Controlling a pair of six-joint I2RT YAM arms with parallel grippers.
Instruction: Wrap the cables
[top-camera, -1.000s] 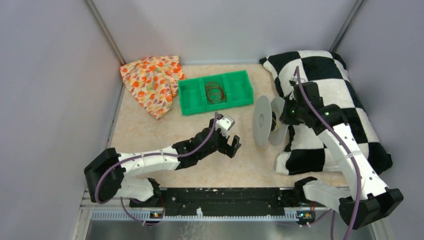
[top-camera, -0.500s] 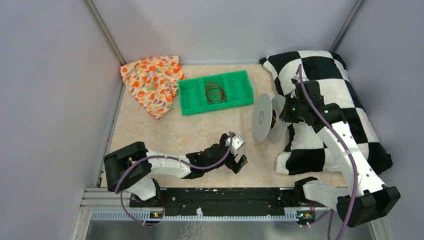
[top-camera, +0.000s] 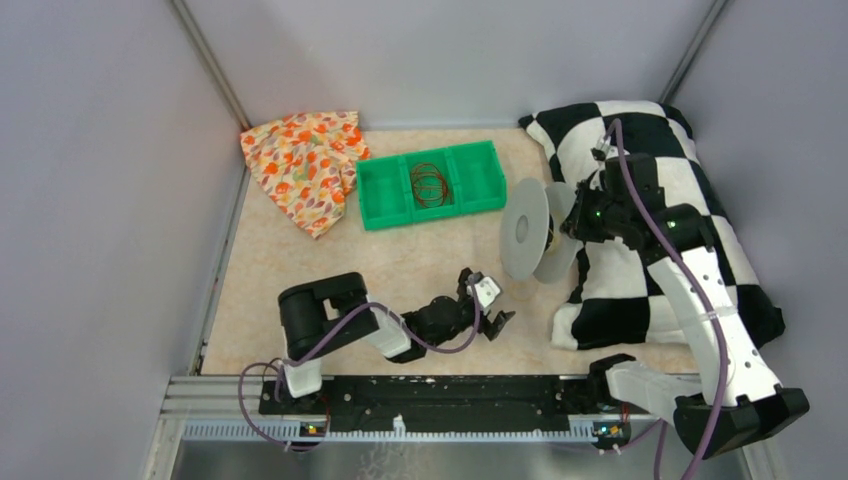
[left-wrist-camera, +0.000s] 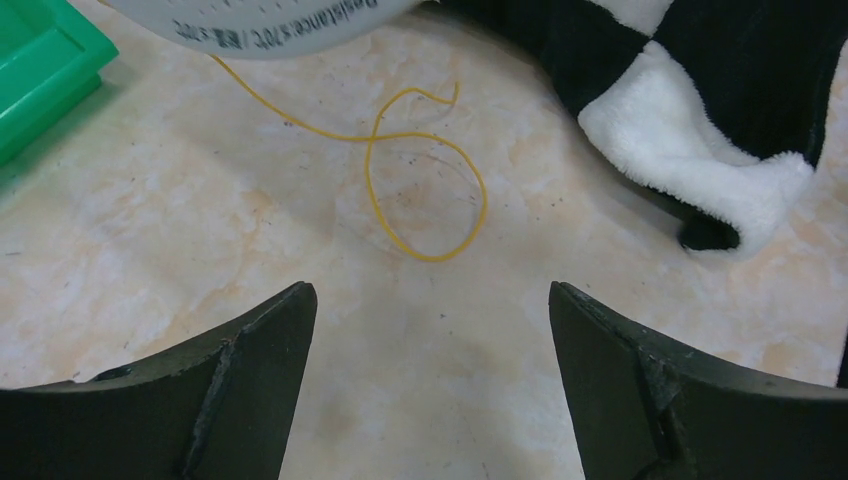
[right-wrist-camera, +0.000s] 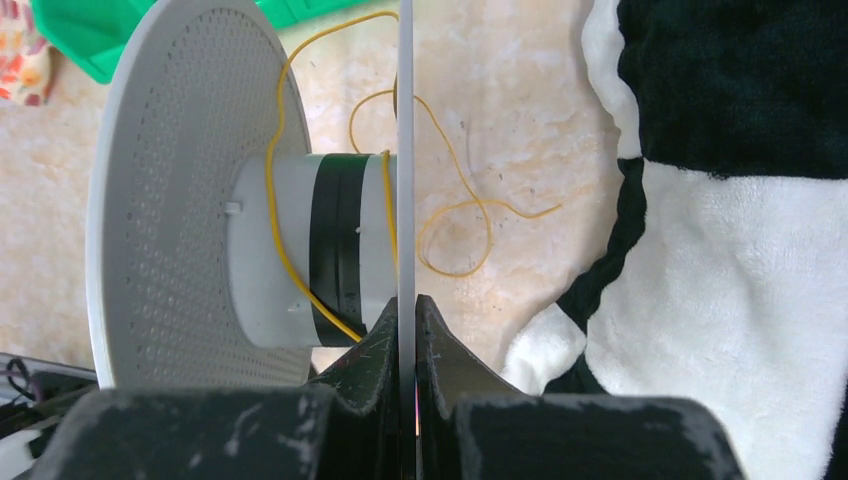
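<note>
The thin yellow cable (right-wrist-camera: 275, 200) is passing a few loose turns around the white hub of the spool (right-wrist-camera: 170, 200). From there it is dropping to the table, where its free part (left-wrist-camera: 430, 200) is lying in a crossed loop. The loop is opening toward the near edge, and its end is curling up toward the checkered blanket (top-camera: 660, 200).

The spool is held up off the table with its two flanges upright. Its long axis is running nearly level, roughly along the far edge of the table. It is hanging over the right half, about midway between the near and far edges.

The right gripper (right-wrist-camera: 407, 320) is pinching the thin rim of one flange, its fingers pressed together on it. The left gripper (left-wrist-camera: 430, 300) is hovering low near the near edge, its fingers spread wide and pointing at the loop, touching nothing.

A green tray (top-camera: 385, 190) with dark wire coils (top-camera: 428, 185) is lying near the far edge, and a floral cloth (top-camera: 300, 165) is filling the far left corner.
</note>
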